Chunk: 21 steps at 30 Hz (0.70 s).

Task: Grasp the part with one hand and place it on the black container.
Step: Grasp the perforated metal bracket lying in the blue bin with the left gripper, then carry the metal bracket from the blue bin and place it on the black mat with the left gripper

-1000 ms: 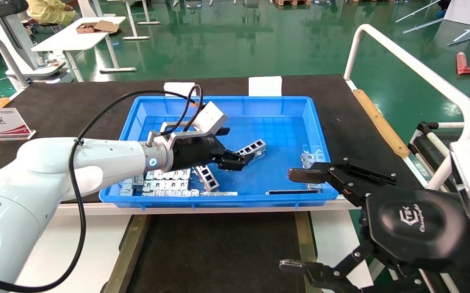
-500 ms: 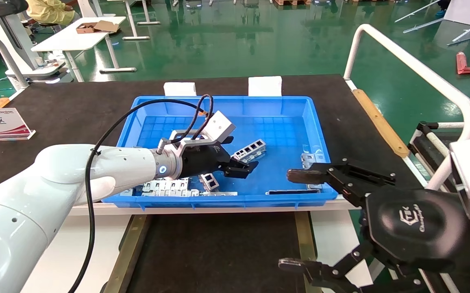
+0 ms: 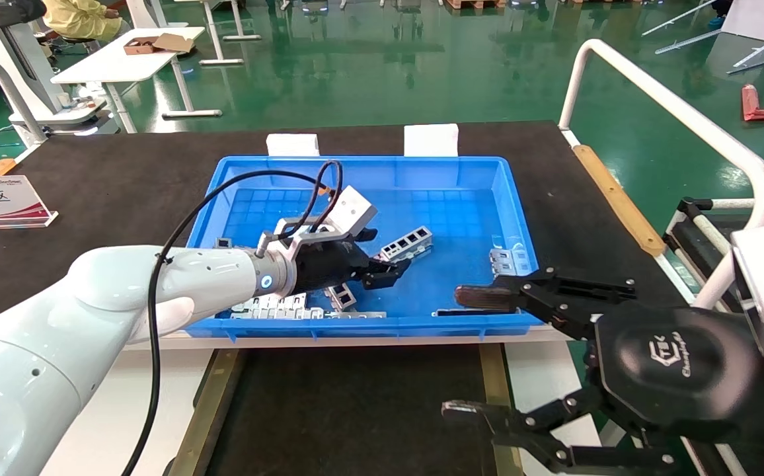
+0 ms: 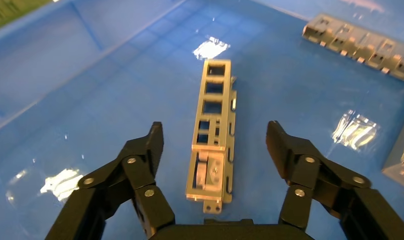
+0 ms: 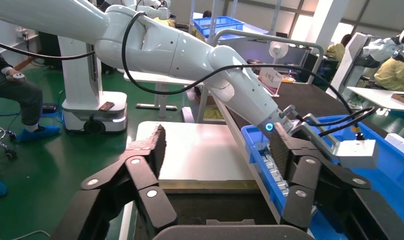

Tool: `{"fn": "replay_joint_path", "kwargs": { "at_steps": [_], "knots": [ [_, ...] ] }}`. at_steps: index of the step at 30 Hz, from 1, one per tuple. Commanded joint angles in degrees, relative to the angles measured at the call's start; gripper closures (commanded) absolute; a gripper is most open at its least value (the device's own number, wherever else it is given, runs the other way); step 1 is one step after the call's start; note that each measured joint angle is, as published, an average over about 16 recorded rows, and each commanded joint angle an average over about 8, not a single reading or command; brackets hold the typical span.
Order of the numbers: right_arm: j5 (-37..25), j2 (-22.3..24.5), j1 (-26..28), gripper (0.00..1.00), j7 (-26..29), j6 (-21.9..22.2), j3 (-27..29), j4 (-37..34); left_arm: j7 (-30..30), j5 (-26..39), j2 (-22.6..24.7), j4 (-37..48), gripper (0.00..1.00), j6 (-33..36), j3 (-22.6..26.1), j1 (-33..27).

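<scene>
The left gripper [image 3: 392, 270] hangs low inside the blue crate [image 3: 507, 198], near the middle of its floor, with its jaws spread wide and holding nothing. In the left wrist view the same gripper [image 4: 215, 145] has one finger [image 4: 147, 147] on each side of the part [image 4: 213, 127], clear of it on both sides; the part lies flat on the crate floor, its row of square windows running straight out from the gripper. From the head view this part [image 3: 407, 242] shows just past the fingertips, angled toward the crate's far right. More brackets [image 3: 269, 305] lie bunched along the crate's near wall, under the left arm, and another [image 3: 506, 261] sits by the crate's right wall.

The black container [image 3: 349, 410] sits just in front of the crate, at the near edge of the bench [image 3: 91, 172], its dark floor bare where it shows.

The right gripper [image 3: 471, 357] hovers off the crate's near right corner, above the container's right rail, jaws wide apart with nothing between them
</scene>
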Motion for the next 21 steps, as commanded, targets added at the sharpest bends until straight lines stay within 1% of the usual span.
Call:
{"fn": "replay_joint_path", "kwargs": {
  "at_steps": [1, 21],
  "knots": [
    [0.0, 0.0, 0.0, 1.00, 0.0, 0.0, 0.0, 0.0, -0.1, -0.6, 0.0, 0.1, 1.00, -0.6, 0.7, 0.2],
    [0.0, 0.0, 0.0, 1.00, 0.0, 0.0, 0.0, 0.0, 2.0, -6.6, -0.2, 1.0, 1.00, -1.8, 4.6, 0.9]
  ]
}}
